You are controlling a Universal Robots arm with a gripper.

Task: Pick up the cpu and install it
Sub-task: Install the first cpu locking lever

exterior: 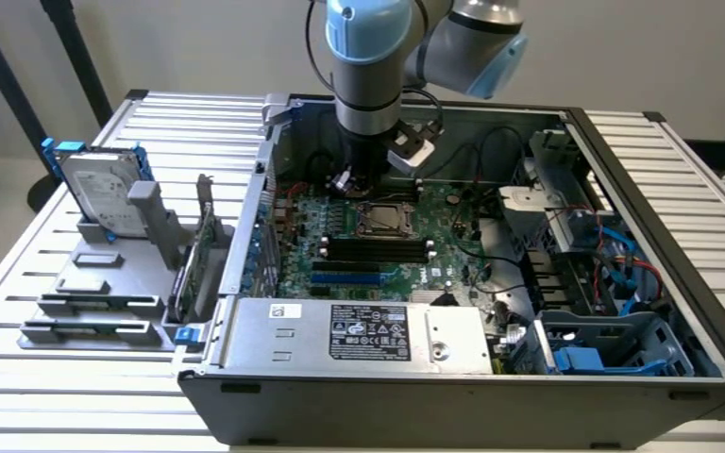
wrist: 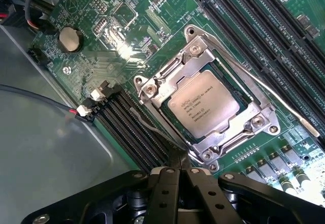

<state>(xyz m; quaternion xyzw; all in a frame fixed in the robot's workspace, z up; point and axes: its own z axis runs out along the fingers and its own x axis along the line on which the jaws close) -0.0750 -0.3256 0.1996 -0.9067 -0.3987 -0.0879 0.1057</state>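
my claw (wrist: 177,170) is clenched tight, the two black fingers (wrist: 163,193) pressed together with nothing between them. their tips hang just over the motherboard (wrist: 127,46), close beside the metal socket frame (wrist: 203,94) and next to a row of black memory slots (wrist: 134,130).

the cpu (wrist: 203,103) lies flat inside that frame — silvery top up, printed lettering across it, seated square in the socket with the frame's edges around it. a thin wire lever (wrist: 264,89) runs along one side of the frame. a round coin battery (wrist: 69,38) sits on the green board well apart from the socket.

from the exterior view, my arm (exterior: 365,85) reaches down into the open computer case (exterior: 463,377), and my claw (exterior: 347,179) hangs just above the board at the far edge of the socket, where the cpu (exterior: 381,219) shows as a pale square. long black empty memory slots (exterior: 376,247) lie just nearer the camera than the socket. to the exterior view's left, outside the case, a grey holder (exterior: 98,283) stands on the slatted table (exterior: 35,377) — a silver hard drive in a blue bracket (exterior: 95,189) is propped upright at its far end.
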